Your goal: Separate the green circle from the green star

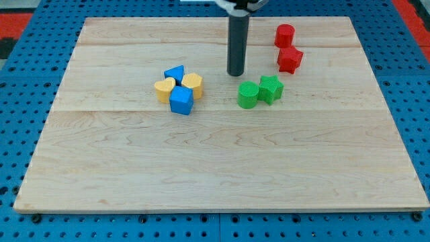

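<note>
The green circle (247, 95) and the green star (271, 89) sit touching side by side right of the board's middle, the circle on the view's left. My tip (236, 73) rests on the board just above and slightly left of the green circle, a small gap away from it.
A red cylinder (284, 35) and a red star (290, 59) stand above and right of the green pair. A cluster at the left of middle holds a blue triangle (175, 72), two yellow blocks (164, 88) (193, 84) and a blue cube (181, 100). The wooden board (222, 168) lies on blue pegboard.
</note>
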Motion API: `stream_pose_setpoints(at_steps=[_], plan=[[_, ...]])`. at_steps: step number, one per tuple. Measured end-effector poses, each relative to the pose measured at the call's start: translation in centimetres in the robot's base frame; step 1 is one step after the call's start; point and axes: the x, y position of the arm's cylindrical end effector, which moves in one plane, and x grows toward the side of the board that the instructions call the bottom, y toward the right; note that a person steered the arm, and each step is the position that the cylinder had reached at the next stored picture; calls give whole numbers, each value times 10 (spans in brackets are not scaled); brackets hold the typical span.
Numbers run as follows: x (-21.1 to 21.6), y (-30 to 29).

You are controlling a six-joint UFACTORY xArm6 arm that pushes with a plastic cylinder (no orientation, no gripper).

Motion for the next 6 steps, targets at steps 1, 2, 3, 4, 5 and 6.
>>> stream_pose_setpoints(at_steps=[1,2,3,4,5,6], plan=[[34,-2],[64,36],[98,68],[114,86],[113,61],[67,42]])
